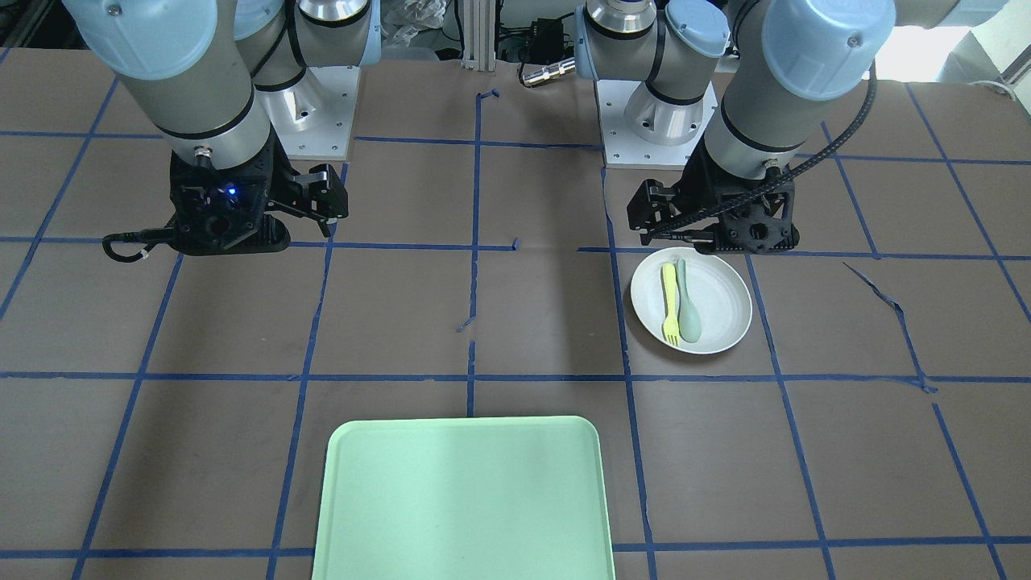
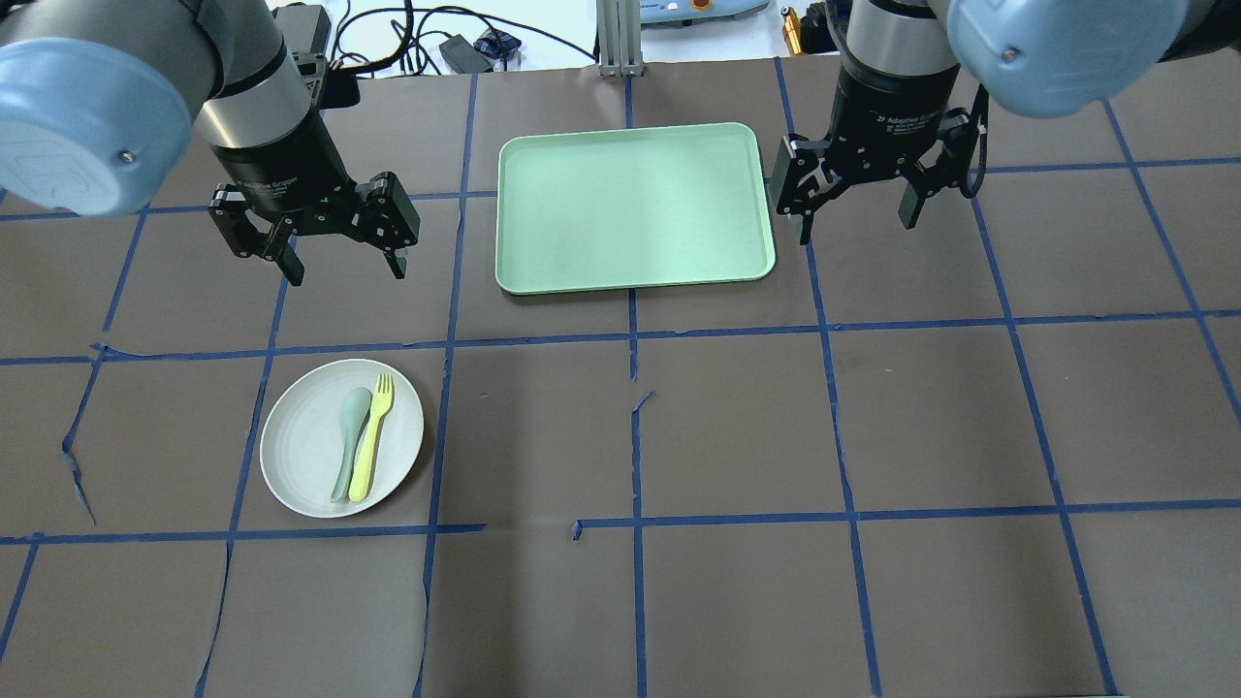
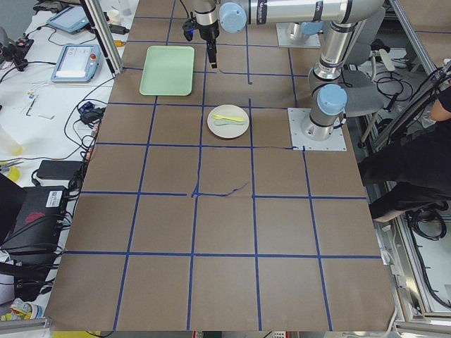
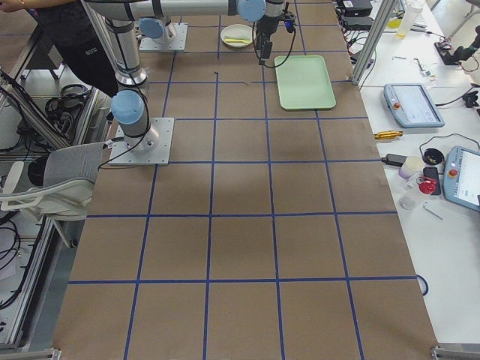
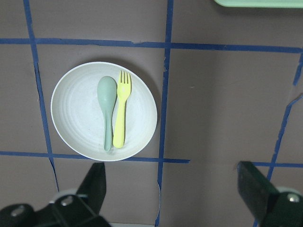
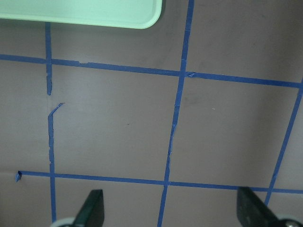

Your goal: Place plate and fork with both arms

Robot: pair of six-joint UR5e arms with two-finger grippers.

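Observation:
The white plate [image 2: 291, 456] lies on the table's left part, with the yellow fork [image 2: 373, 436] and a grey-green spoon [image 2: 351, 441] side by side in it. My left gripper [image 2: 344, 262] is open and empty, hanging above the table just beyond the plate. In the left wrist view the plate [image 5: 78, 113] and fork [image 5: 120, 113] lie ahead of the open fingers [image 5: 97, 177]. My right gripper [image 2: 855, 218] is open and empty, hanging to the right of the tray. The front view shows the plate [image 1: 721, 302] and fork [image 1: 669, 302] below the left gripper.
A mint-green rectangular tray [image 2: 635, 206] lies empty at the table's far middle, between the two grippers; its edge shows in the right wrist view [image 6: 80, 12]. Blue tape lines grid the brown table. The spoon [image 1: 689, 310] touches the fork.

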